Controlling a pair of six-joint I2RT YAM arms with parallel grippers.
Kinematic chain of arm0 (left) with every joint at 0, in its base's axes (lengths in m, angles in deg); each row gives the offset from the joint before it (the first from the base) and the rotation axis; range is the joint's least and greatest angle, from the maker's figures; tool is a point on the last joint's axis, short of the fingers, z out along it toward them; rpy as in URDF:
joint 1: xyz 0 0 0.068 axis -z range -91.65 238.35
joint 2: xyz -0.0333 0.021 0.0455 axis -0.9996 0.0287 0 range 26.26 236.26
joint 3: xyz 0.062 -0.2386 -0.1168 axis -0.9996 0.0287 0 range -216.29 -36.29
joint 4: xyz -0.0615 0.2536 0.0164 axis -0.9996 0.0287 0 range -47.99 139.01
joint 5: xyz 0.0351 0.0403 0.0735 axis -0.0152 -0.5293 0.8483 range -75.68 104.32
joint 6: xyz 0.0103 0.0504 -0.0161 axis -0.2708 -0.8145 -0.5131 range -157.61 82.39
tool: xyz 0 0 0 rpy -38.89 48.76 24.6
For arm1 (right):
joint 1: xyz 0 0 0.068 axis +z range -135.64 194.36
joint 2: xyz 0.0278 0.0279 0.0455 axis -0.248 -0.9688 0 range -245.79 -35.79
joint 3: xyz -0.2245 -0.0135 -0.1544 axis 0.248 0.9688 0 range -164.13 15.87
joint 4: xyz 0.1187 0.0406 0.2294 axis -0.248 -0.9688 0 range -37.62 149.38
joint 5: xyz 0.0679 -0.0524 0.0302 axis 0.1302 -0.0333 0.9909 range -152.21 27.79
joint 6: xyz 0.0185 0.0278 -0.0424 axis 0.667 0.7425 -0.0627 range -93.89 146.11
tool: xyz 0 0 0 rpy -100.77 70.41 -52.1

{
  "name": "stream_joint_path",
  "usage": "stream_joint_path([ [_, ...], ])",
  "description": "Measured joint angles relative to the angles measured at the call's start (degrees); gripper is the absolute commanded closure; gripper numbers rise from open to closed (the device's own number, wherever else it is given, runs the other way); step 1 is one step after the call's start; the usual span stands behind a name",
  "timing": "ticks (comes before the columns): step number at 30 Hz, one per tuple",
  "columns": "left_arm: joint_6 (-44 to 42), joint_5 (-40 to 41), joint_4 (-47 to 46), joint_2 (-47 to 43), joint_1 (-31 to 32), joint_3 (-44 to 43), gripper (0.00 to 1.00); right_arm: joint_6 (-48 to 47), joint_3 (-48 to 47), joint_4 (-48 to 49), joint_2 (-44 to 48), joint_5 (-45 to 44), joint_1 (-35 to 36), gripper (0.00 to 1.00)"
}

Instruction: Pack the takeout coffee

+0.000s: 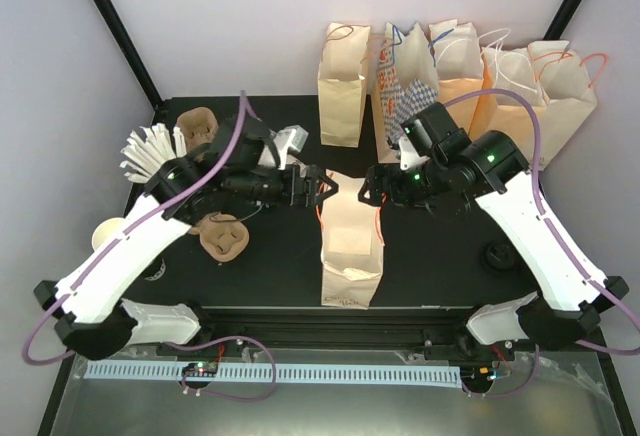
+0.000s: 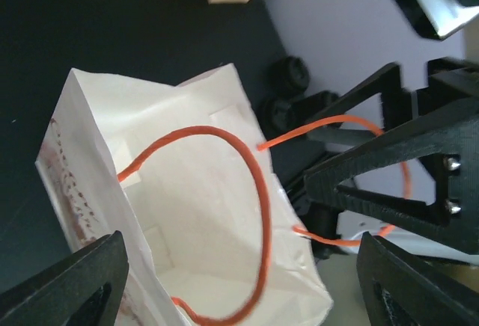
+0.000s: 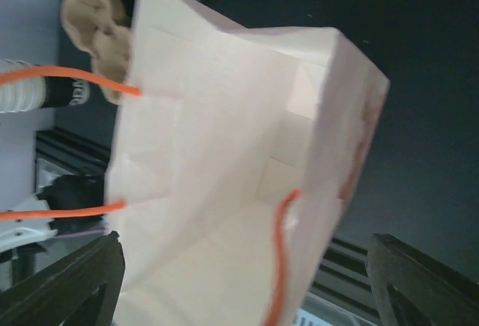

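clock reference: positions are being read on the table (image 1: 270, 271), with 12 at the back wall and 6 at the arm bases.
cream cup (image 1: 108, 233): is sitting at the 9 o'clock edge, just beside the left arm.
fanned white pieces (image 1: 150, 151): are lying at 10 o'clock; I cannot tell what they are.
back carrier (image 1: 198, 124): is resting at 11 o'clock, brown moulded pulp.
near carrier (image 1: 222, 238): is resting at 8 o'clock, close under the left arm.
takeout coffee (image 3: 34, 90): is showing only at the 9 o'clock edge of the right wrist view. It is sitting just beside the near carrier, outside the open bag and well apart from its mouth. Whether it is upright or tipped cannot be told.
left gripper (image 1: 322, 186): is hovering at the 9 o'clock side of the bag mouth, jaws standing wide apart and clamping nothing.
open bag (image 1: 350, 246): is sitting at the table centre between the two grippers. Its mouth is gaping toward both wrist cameras, and the pale inner walls and floor are showing.
orange handles (image 2: 254, 184): one is looping across the mouth and the other is running behind a finger of the right gripper. Contact cannot be told.
right gripper (image 1: 368, 188): is hovering at the 3 o'clock side of the mouth, jaws spread wide and gripping nothing.
black round piece (image 1: 497, 254): is lying at 4 o'clock, near the right arm.
spare bags (image 1: 342, 96): are standing upright in a row from 12 to 2 o'clock against the back wall.
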Motion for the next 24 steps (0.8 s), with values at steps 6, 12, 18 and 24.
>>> stream_joint_path([
  [6, -2.19, 3.58, 8.94, 7.19, 1.53, -5.44, 0.37, 0.09, 3.67, -2.84, 1.95, -4.31, 0.26, 0.13],
  [12, -2.71, 9.16, 13.88, 5.29, 1.49, -3.8, 0.49, 0.11, 8.17, -4.61, 6.45, -7.74, 0.26, 0.22],
  [18, -1.51, 12.41, 13.62, -2.34, 0.59, 2.73, 0.53, 0.22, 8.22, -4.57, 6.29, -10.62, 0.26, 0.23],
  [24, -0.07, 11.17, 10.45, -6.29, -0.59, 9.86, 0.5, -0.79, 8.22, -4.42, 6.08, -12.26, 0.26, 0.17],
])
